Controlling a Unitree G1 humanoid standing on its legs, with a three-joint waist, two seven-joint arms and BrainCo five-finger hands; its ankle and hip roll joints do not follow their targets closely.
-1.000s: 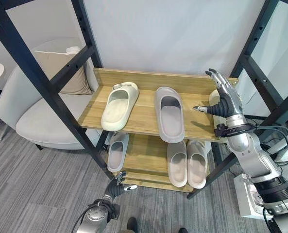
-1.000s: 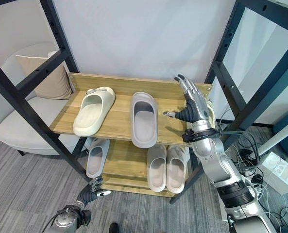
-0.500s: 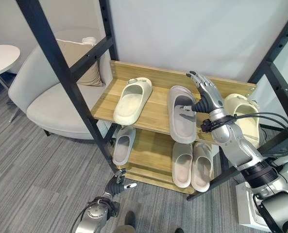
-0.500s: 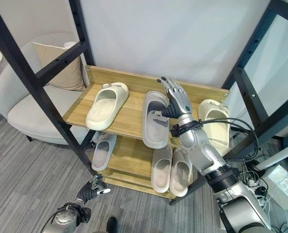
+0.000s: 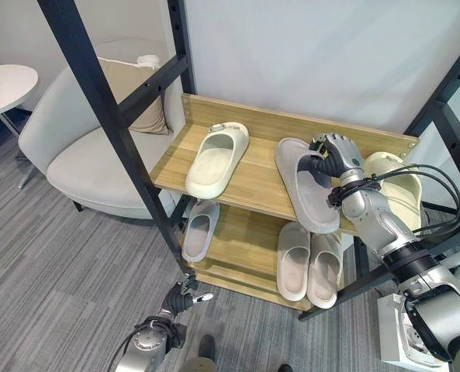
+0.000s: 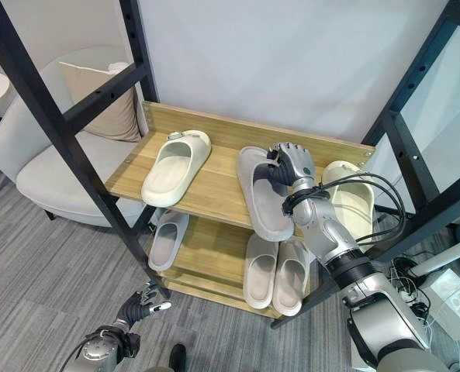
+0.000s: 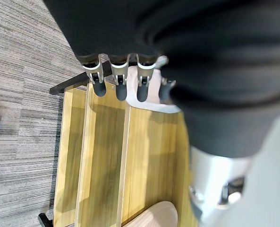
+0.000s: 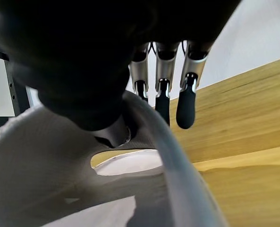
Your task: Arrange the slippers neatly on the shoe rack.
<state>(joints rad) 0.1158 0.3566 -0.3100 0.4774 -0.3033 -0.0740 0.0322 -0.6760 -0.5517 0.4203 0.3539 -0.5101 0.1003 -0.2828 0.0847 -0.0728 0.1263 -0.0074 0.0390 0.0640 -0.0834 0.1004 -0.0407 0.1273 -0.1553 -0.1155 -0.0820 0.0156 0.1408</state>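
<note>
The right hand [image 5: 337, 155] covers the grey slipper's [image 5: 311, 194] strap, its thumb hidden inside

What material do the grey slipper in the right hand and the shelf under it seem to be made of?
Grey slipper: probably soft moulded foam or rubber, matte, one seamless piece with thick rounded edges. The right hand has its fingers curled on its strap. Shelf: light wood or wood-look laminate, smooth, with visible grain lines.

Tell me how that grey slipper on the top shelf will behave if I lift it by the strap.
The grey slipper is probably light moulded foam and fairly stiff. The right hand curls over its strap near one end, so the long heel may dip or swing. That heel already overhangs the top shelf, so it could slip off once released.
</note>
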